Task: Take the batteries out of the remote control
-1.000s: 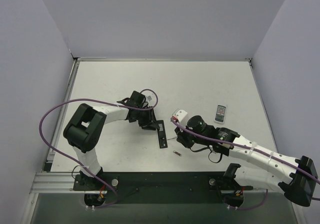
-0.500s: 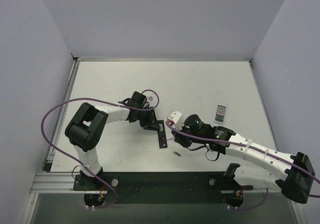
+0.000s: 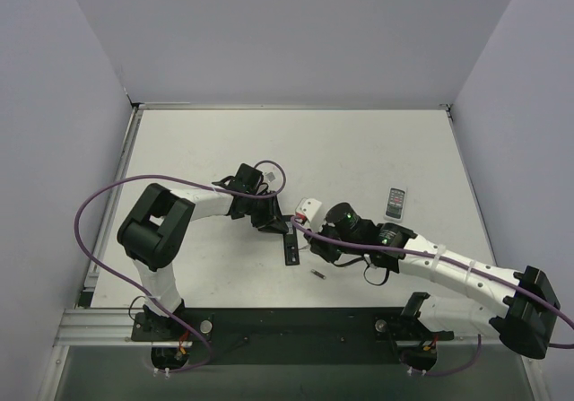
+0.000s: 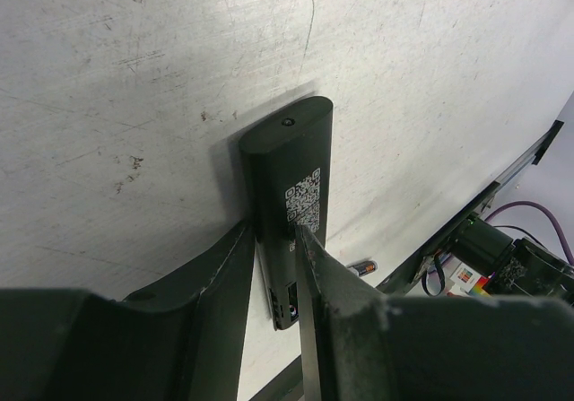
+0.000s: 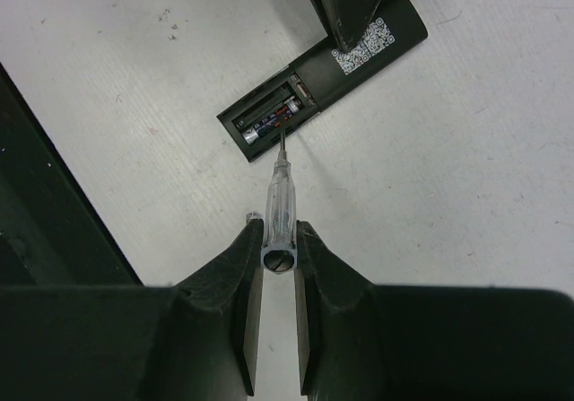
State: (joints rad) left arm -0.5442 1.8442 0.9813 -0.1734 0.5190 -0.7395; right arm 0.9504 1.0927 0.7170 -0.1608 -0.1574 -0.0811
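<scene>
The remote control [image 3: 290,239] is a slim black bar lying face down with its battery bay open at the near end. My left gripper [image 3: 272,222] is part open, with its fingertips pressed on the back of the remote control [image 4: 294,181] by the QR code. One of the batteries [image 5: 269,120] lies in the open bay of the remote control [image 5: 359,51]. Another one of the batteries [image 3: 317,274] lies loose on the table [image 4: 361,266]. My right gripper [image 5: 278,231] is shut on a clear-handled screwdriver [image 5: 278,199], whose tip touches the battery in the bay. In the top view my right gripper [image 3: 316,245] sits just right of the remote.
A small whitish remote [image 3: 395,203] lies to the right on the white table [image 3: 377,150]. The black base rail [image 3: 296,325] runs along the near edge, close in front of the loose battery. Grey walls enclose the table on three sides.
My right arm has slid left with the screwdriver, bringing its tip to the remote's battery bay. My left gripper has closed a little onto the remote, which has not moved.
</scene>
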